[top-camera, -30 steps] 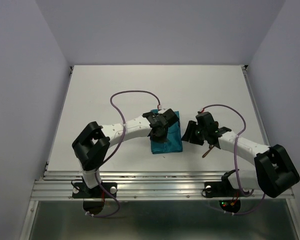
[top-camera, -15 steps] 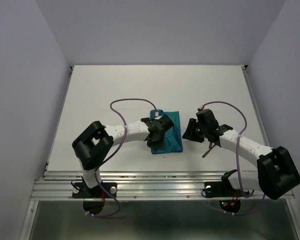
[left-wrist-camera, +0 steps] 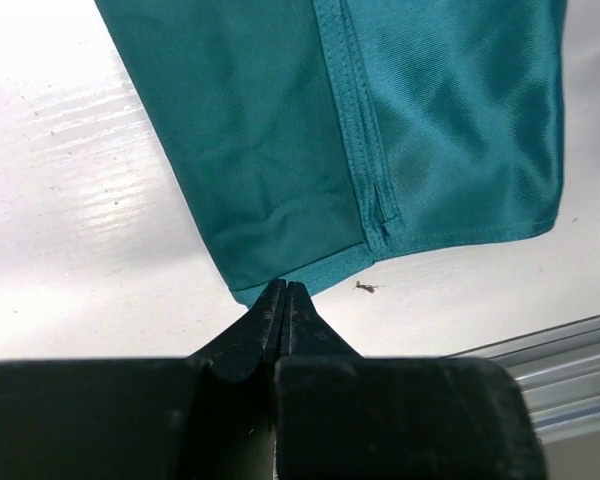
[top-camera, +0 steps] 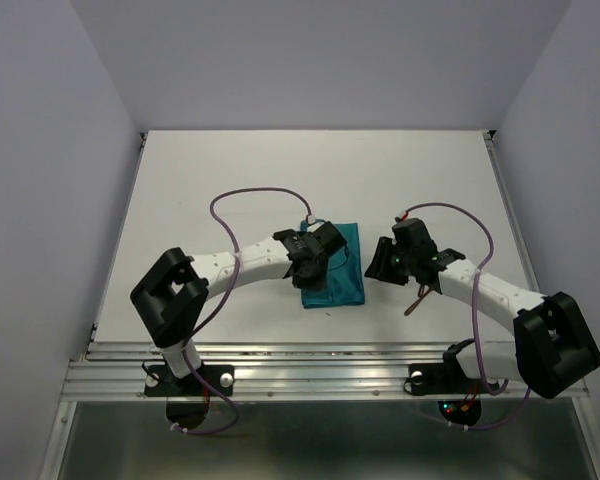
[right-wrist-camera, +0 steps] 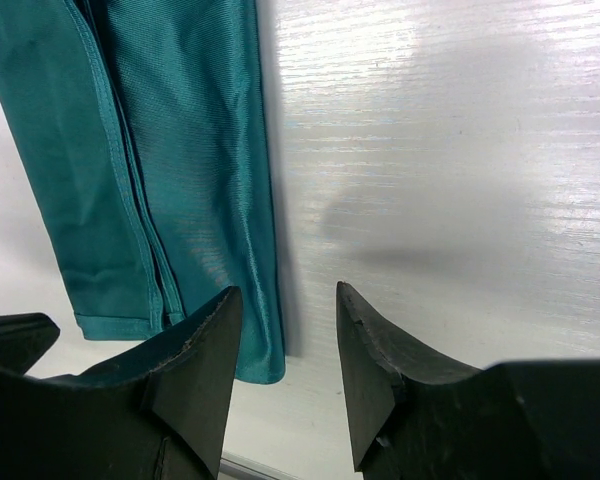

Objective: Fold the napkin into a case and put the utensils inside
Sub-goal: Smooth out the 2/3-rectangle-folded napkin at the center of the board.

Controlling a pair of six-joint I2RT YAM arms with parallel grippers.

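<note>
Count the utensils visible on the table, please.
1: a thin brown utensil sticks out from under the right arm, right of the napkin. The arm may hide more.

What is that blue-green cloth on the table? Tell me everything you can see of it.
The napkin is thin, slightly shiny teal cloth with stitched hems, folded into a flat layered rectangle lying on the white table. One hemmed edge runs along its length. The left gripper, shut, meets one corner; whether it pinches the cloth is unclear.
</note>
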